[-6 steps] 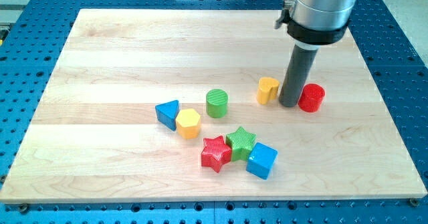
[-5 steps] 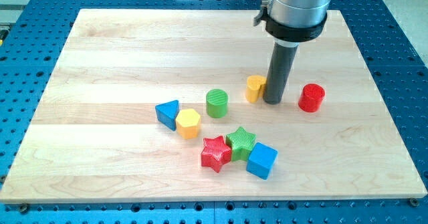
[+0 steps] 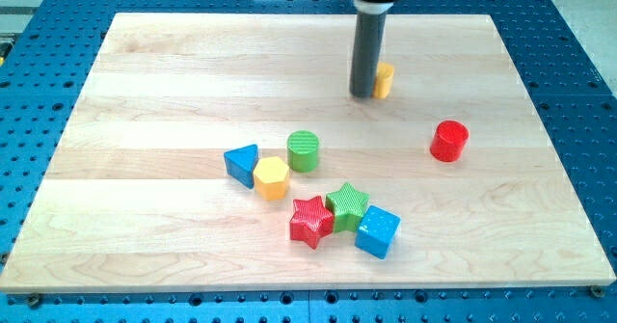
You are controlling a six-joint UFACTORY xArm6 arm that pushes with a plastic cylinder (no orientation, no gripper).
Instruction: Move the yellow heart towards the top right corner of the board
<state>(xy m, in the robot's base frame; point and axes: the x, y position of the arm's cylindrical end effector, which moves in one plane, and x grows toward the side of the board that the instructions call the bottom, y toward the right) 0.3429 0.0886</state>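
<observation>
Eight small coloured blocks lie on the pale wooden table (image 3: 145, 82), which sits on a blue perforated base (image 3: 578, 92). The straight dark rod comes down from the view's top, and its lower end, the tip (image 3: 362, 95), rests on the wood just at the view's left of the small yellow heart-shaped block (image 3: 384, 80), touching it or nearly so; the rod hides the heart's left part. This tool has no jaws, so it neither opens nor closes and grips nothing; it only stands against the block's side. The yellow heart lies in the upper half of the table, right of the middle and well short of the top right corner. The red cylinder block (image 3: 449, 141) stands alone, below and to the right of the heart and well apart from it. The green cylinder block (image 3: 303, 151) stands near the table's middle. Just left of it and lower, the blue triangular block (image 3: 242, 163) touches the yellow hexagonal block (image 3: 272, 178). Further down, the red star block (image 3: 310, 221), the green star block (image 3: 347, 205) and the blue cube block (image 3: 377, 231) huddle together, each touching its neighbour.
</observation>
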